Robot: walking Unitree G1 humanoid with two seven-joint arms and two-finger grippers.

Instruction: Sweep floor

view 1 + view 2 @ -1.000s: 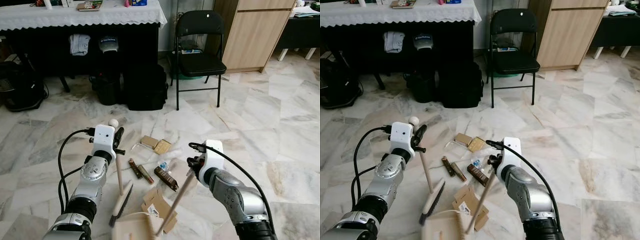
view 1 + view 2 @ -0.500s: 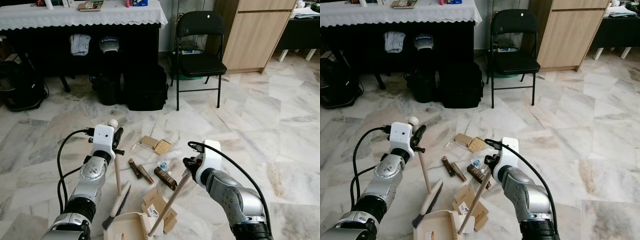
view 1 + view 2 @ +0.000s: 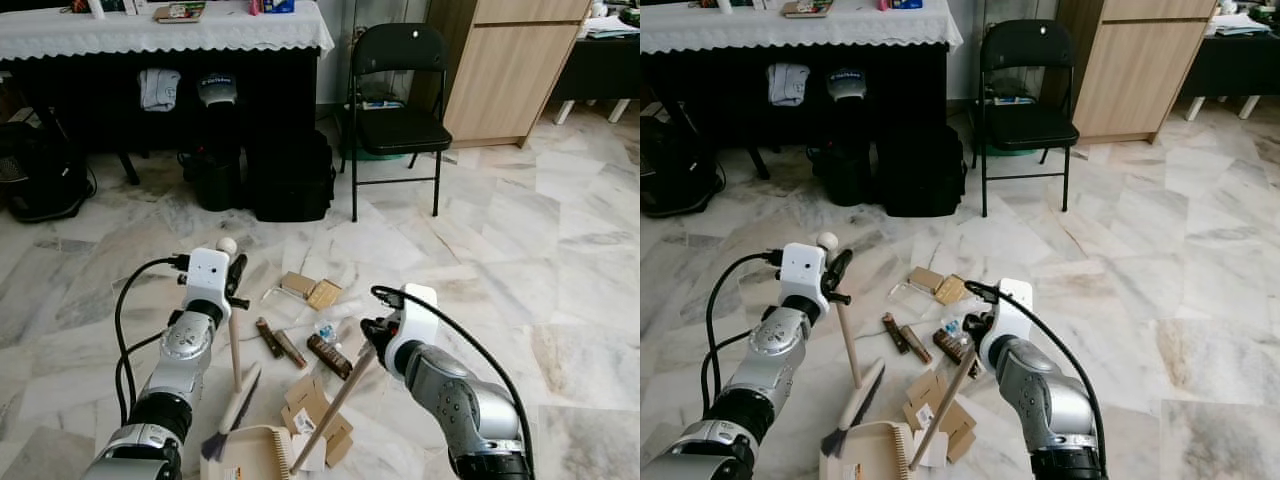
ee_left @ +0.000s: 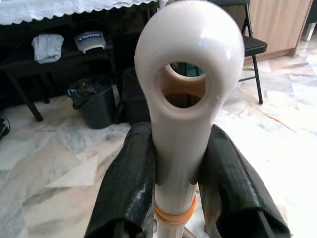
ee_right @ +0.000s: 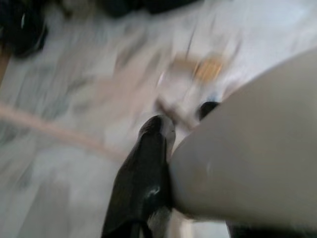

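Marble floor [image 3: 560, 250], litter pile as landmark: cardboard pieces [image 3: 318, 405], brown wrappers [image 3: 332, 356] and small boxes [image 3: 312, 292] scattered on it. Behind the pile stand a black folding chair [image 3: 398, 100] and a cloth-covered bench [image 3: 160, 35] with bags under it.

Dustpan [image 3: 255, 455]: cream, sits on the floor at the near edge of the pile; I can't make out any contents. Its long handle [image 3: 335, 400] slants up from the pan, away from me and to my right, to my right gripper [image 3: 372, 338], whose fingers are pinched on the handle end.

Versus one second ago: dustpan has shifted toward my left, right gripper likewise; brush head has moved left and nearer to me.

Brush [image 3: 228, 425]: head on the floor just left of the dustpan, bristles down. Its stick [image 3: 234, 345] runs near vertical, leaning slightly. My left gripper [image 4: 173, 168] is clamped on the stick just below the looped cap [image 4: 188, 54].
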